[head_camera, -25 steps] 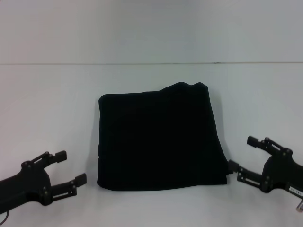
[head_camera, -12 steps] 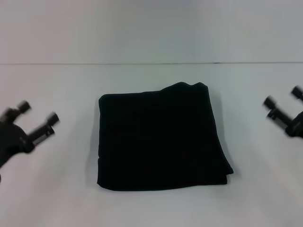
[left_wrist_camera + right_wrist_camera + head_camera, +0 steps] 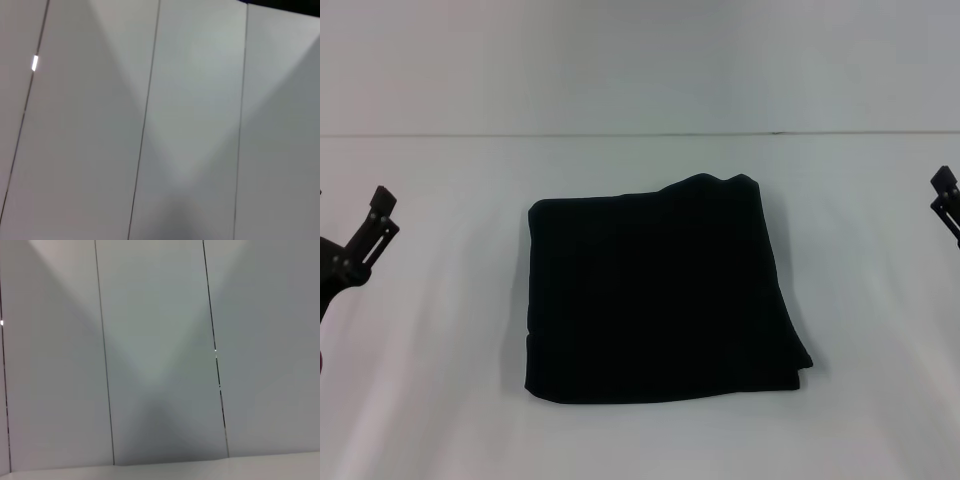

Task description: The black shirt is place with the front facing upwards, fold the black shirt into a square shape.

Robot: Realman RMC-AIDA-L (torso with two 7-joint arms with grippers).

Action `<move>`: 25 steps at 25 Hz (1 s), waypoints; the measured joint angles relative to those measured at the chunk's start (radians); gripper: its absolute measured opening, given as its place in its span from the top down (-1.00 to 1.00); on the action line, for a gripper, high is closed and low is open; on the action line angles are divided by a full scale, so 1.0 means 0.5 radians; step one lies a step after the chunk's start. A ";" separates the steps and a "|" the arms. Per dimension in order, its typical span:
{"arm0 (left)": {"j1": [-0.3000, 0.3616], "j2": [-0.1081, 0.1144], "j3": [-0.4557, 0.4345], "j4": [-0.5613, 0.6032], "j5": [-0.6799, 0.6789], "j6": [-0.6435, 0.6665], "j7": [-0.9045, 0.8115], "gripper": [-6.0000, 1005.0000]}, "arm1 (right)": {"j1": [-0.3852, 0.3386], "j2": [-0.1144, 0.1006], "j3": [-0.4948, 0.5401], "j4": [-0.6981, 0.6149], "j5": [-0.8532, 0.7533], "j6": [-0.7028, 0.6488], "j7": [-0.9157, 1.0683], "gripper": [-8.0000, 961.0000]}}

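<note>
- White table (image 3: pixel 420 400) fills my head view, plain and pale, meeting a pale wall along a thin line at the far side.
- I see the black shirt (image 3: pixel 660 290) lying flat in the middle of the table, folded into a roughly square block, no lettering showing.
- Its sides run almost straight away from me, only slightly longer across than near-to-far; the far edge rises to a small hump toward the shirt's right far corner, and the near right corner shows stacked layers sticking out a little.
- Left end effector (image 3: pixel 382 215) sits well to the left of the shirt, level with its far half, lifted and apart from the cloth; I only see dark finger ends at the frame edge, so I cannot tell how wide it stands.
- Right end effector (image 3: pixel 946 195) is well to the right of the shirt, barely inside the frame, clear of the cloth; its opening I cannot tell either.
- Both wrist views give me mostly pale panels with thin dark seams.
</note>
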 joint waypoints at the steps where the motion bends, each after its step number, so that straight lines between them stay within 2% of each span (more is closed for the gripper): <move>1: 0.000 -0.001 -0.009 -0.002 0.000 0.005 0.000 -0.87 | 0.001 0.001 0.007 0.001 0.000 0.002 0.000 -0.86; 9: 0.053 -0.014 -0.023 -0.035 -0.001 0.047 0.001 -0.87 | 0.011 -0.003 0.024 0.023 0.002 0.010 -0.002 -0.86; 25: 0.070 -0.008 -0.088 -0.154 -0.001 0.109 -0.009 -0.87 | 0.071 -0.004 0.166 -0.001 0.004 0.091 -0.031 -0.86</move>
